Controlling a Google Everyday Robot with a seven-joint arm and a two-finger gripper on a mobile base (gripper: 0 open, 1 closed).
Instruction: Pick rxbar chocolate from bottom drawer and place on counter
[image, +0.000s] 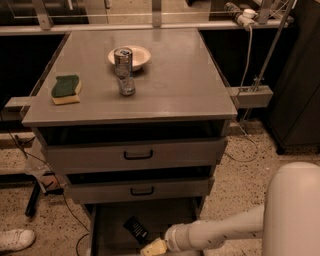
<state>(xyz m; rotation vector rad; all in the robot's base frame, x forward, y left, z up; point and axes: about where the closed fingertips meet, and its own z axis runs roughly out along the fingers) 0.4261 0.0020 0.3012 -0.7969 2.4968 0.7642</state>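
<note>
The rxbar chocolate (136, 229) is a small black bar lying tilted on the floor of the open bottom drawer (107, 225), left of centre. My gripper (152, 248) is low in the drawer at the frame's bottom edge, just right of and in front of the bar, on the end of the white arm (220, 232) that reaches in from the right. The gripper's tip is cut off by the frame edge. The grey counter (175, 80) tops the cabinet above.
On the counter stand a can (123, 61), a white bowl (136, 55) behind it and a green-and-yellow sponge (66, 88). Two upper drawers with black handles (138, 155) stick out slightly. A shoe (15, 239) lies on the floor at left.
</note>
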